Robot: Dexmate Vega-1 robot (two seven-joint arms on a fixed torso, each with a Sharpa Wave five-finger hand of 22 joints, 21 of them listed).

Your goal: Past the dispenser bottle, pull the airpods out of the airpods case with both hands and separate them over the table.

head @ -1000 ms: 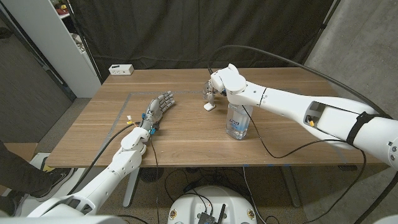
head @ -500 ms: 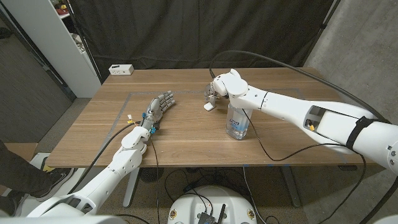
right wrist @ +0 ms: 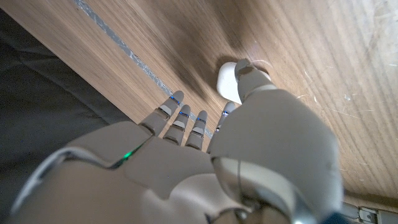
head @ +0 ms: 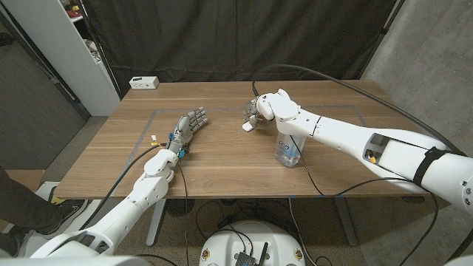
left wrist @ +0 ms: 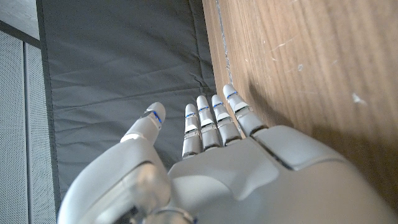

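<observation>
The airpods case (head: pixel 248 126) is sitting on the wooden table (head: pixel 222 159), toward the far side around the middle, and it looks shut as far as I can tell, just a small white rounded lump.

The right hand (head: pixel 259 111) is right above it. In the right wrist view the thumb tip comes down at the edge of the case (right wrist: pixel 227 81), pretty much touching it, while the other fingers (right wrist: pixel 184 118) reach out past it, fairly straight and close together. Can't really tell if it actually has a grip on the case or is only poking at it; nothing is lifted off the wood.

The right arm (head: pixel 355 137) stretches in from the right side of the table and passes over the dispenser bottle (head: pixel 288 150), a clear plastic one with a blue label, standing upright nearer the robot than the case. The arm covers the top of it.

The left hand (head: pixel 188 125) is well off to the left of the case, fingers (left wrist: pixel 211 121) stretched out straight and side by side, thumb a bit apart, holding nothing. From its wrist camera it stands beside the table surface with the dark curtain (left wrist: pixel 118 68) beyond.

A small white box (head: pixel 143 83) sits at the far left corner of the table, and a thin tape line (head: pixel 148 131) runs along the wood by the left hand.
</observation>
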